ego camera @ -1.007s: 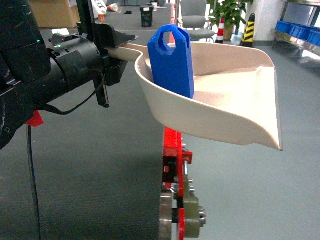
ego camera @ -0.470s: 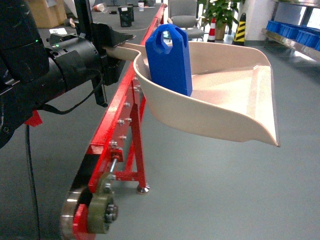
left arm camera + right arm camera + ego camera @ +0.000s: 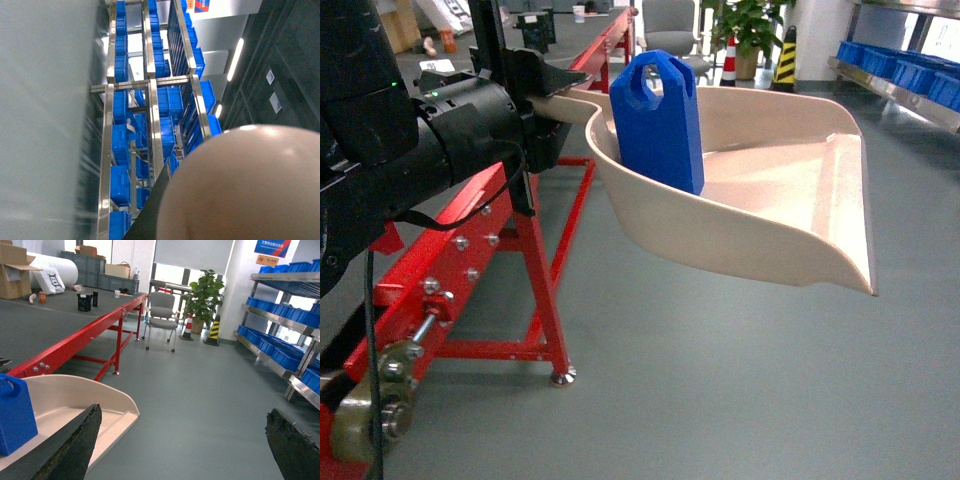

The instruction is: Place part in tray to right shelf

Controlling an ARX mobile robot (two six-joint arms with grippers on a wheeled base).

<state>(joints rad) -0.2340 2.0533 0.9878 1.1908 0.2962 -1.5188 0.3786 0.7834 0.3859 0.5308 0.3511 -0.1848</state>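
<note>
The cream-beige tray (image 3: 790,220) is held out in mid-air across the middle of the head view. My left gripper (image 3: 555,95) is shut on its long handle at the left. The blue part (image 3: 658,125) stands upright inside the tray, near the handle end. In the left wrist view the tray's rounded back (image 3: 245,185) fills the lower right, with one dark finger (image 3: 155,210) beside it. My right gripper (image 3: 182,440) is open over bare floor, just right of the tray (image 3: 75,400) and the part (image 3: 15,415). The right shelf (image 3: 910,85) with blue crates runs along the far right.
A red-framed conveyor (image 3: 470,260) stands below and left of the tray. A grey chair (image 3: 161,315), a potted plant (image 3: 202,295) and a black-and-yellow cone (image 3: 214,330) stand at the back. The steel shelf (image 3: 280,340) lines the right wall, with grey floor in front of it.
The head view has swung to the right: the red conveyor slid from centre to the left and the shelf shows more. The tray and part stay put in the left gripper.
</note>
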